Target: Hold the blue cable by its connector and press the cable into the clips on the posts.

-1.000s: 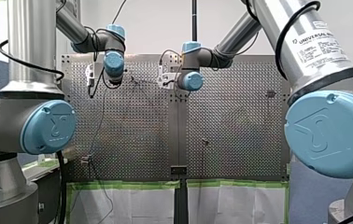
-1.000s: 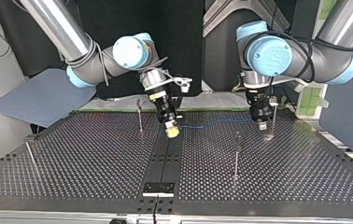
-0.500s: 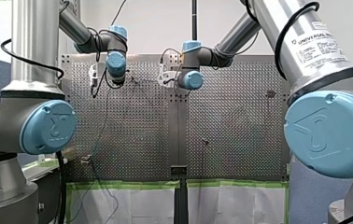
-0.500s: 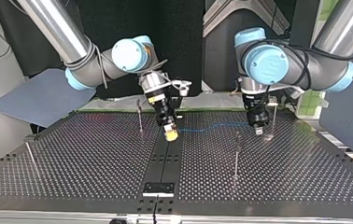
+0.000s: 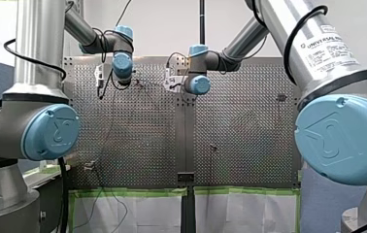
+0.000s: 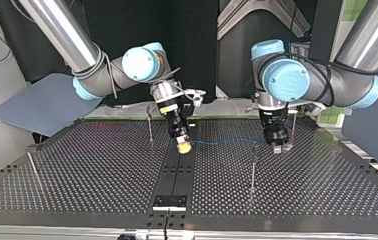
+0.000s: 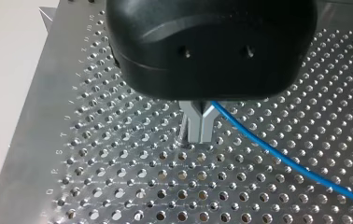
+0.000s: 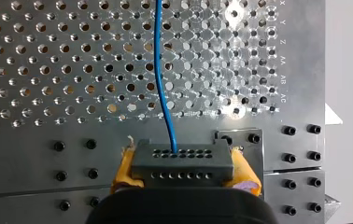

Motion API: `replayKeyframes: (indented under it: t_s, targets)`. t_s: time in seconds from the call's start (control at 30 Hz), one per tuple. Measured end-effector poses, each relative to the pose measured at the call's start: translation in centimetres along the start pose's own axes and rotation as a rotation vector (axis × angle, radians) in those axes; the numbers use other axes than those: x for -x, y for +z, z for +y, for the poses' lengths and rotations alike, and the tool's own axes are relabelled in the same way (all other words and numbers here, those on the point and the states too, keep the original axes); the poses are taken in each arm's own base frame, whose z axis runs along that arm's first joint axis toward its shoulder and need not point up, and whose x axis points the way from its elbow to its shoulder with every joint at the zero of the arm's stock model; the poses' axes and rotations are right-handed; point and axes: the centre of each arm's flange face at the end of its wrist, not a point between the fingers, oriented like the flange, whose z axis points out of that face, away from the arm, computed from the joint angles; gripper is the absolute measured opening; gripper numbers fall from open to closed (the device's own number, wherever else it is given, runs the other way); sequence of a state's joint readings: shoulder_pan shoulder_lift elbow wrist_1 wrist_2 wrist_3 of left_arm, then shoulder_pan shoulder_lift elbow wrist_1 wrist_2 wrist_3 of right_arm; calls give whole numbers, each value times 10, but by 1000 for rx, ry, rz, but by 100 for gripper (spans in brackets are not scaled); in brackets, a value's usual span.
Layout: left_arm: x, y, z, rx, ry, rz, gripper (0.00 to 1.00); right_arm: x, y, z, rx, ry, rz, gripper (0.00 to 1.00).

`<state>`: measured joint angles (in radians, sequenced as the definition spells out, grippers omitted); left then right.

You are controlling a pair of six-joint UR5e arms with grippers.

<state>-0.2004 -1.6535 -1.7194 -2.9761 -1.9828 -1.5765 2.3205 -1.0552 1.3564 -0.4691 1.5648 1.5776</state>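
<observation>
Right gripper (image 8: 184, 171) is clamped on the connector (image 8: 182, 161); blue cable (image 8: 160, 70) ahead, pinched by left gripper (image 7: 198, 127), seemingly not yet clipped.

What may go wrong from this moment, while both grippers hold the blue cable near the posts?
1. My left gripper hangs very near a thin post; a small sideways move may knock it.
2. The blue cable runs from it to the connector in my right gripper; if the arms pull apart, it may slip out or strain at the connector.
</observation>
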Motion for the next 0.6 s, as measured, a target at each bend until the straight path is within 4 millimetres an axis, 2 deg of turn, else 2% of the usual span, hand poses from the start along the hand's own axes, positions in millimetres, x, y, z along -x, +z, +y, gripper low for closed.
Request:
replayKeyframes:
  t_s: [0.43, 0.6]
  targets:
    - [-1, 13, 4, 17, -22, -9, 0, -3, 6, 0, -1, 0, 10, 0]
    - [-11, 20, 3, 11, -11, 8, 0, -2, 9, -3, -7, 1, 13, 0]
